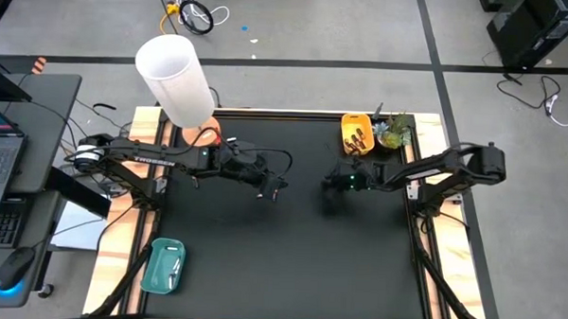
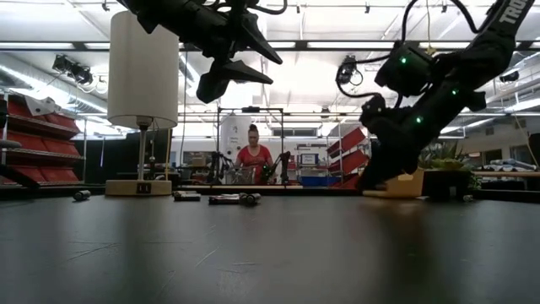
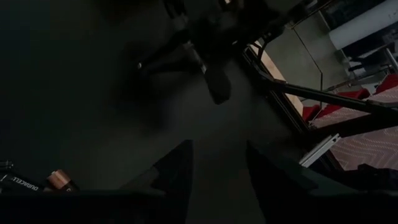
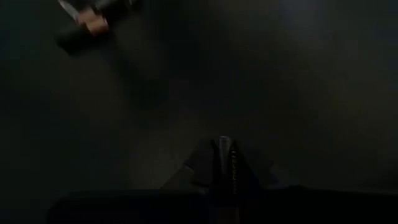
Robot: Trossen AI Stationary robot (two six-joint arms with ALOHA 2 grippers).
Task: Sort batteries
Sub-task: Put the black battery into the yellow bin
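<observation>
L gripper (image 1: 274, 189) hangs over the black tabletop (image 1: 290, 264) mid-left, fingers (image 3: 177, 171) parted, nothing between. R gripper (image 4: 225, 163) mid-right, fingers pressed together on a thin metal-tipped item. Small dark copper-ended batteries (image 2: 228, 199) lie at the table's far side (one beside L wrist cam (image 3: 37, 183)); more in yellow plastic tray (image 1: 352, 123), far right. Teal tray (image 1: 163, 266) near left.

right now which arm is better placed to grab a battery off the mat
Left, probably: the left gripper is open with a copper-tipped battery close by. The right gripper is shut.
</observation>
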